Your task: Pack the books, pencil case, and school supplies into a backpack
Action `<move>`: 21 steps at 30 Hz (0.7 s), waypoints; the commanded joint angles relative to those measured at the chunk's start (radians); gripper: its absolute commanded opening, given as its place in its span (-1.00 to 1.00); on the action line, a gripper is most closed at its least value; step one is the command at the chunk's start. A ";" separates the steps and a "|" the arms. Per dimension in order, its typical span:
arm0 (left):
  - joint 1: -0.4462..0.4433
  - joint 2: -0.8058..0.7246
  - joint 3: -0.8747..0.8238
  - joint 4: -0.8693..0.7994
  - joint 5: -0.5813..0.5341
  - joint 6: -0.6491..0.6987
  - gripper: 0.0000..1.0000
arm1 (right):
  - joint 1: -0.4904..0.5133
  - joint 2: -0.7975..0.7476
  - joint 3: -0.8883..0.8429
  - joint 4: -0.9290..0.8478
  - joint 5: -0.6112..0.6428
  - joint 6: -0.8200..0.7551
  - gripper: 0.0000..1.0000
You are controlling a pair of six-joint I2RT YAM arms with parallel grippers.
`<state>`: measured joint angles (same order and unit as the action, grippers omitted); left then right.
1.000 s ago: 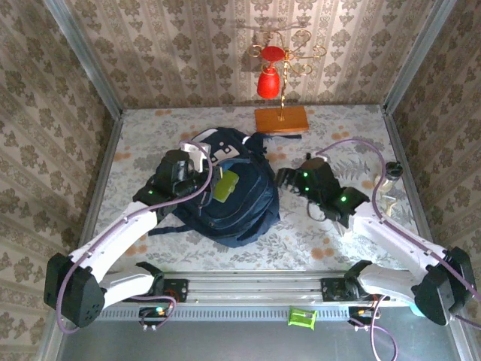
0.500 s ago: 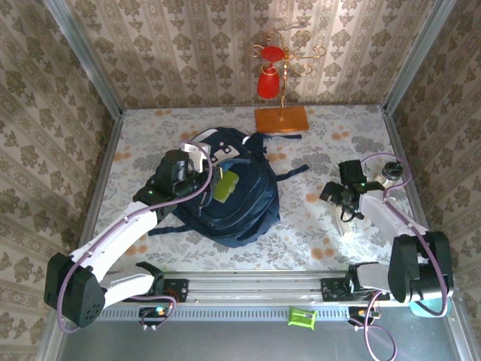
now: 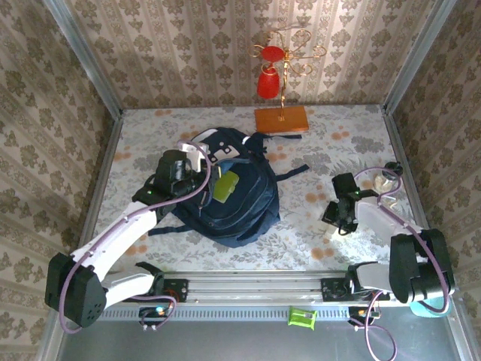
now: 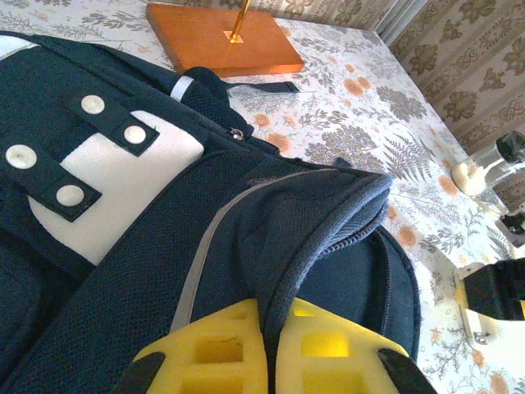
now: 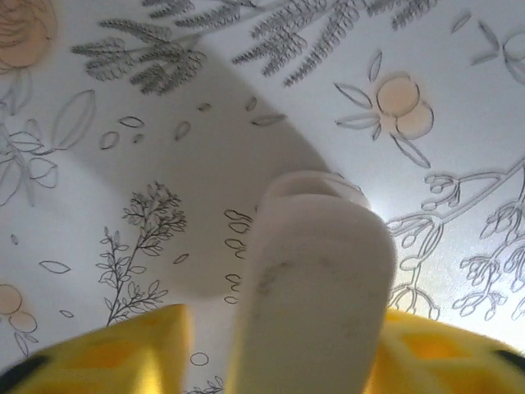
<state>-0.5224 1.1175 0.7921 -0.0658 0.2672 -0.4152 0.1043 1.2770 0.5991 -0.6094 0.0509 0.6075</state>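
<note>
**A:** What is taking up the most room on the floral table [image 3: 316, 248]?

**B:** The navy backpack [image 3: 240, 214] is lying just left of centre in the top view. Its mouth is gaping open, and its white patch with snap tabs is showing at the left of the left wrist view.

**A:** And behind it?

**B:** An orange slab [image 3: 282, 119] with a gold stem is standing at the upper middle, well apart from both arms. One of the backpack's dark straps is trailing toward it.

**A:** What is the left gripper [image 4: 267, 332] doing?

**B:** It is sitting at the backpack's left side. Its yellow fingers [image 4: 205, 353] are pressed together on a fold of the zip rim, pinching the fabric between them.

**A:** And the right gripper [image 5: 283, 336]?

**B:** It is pointing down at the table at the right of the top view, well apart from the backpack. Its jaws are standing spread around a pale oblong piece [image 5: 316, 263], with bare cloth showing between that piece and the finger at the lower left of the wrist view.

**A:** Is anything packed?

**B:** A light green piece [image 3: 225, 186] is lying inside the open mouth, near the left gripper.
</note>
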 commanded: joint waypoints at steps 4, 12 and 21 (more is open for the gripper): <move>0.013 -0.002 -0.002 0.060 -0.003 0.003 -1.00 | 0.039 -0.068 0.008 0.007 -0.034 0.009 -0.52; 0.013 -0.013 0.011 0.051 -0.007 -0.001 -1.00 | 0.368 -0.272 0.113 0.289 -0.191 0.195 -0.59; -0.007 -0.028 0.041 0.060 0.035 -0.041 -1.00 | 0.662 0.059 0.297 0.677 -0.107 0.465 -0.52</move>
<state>-0.5236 1.1172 0.7918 -0.0666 0.2905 -0.4274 0.7387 1.2522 0.8669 -0.1093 -0.0929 0.9161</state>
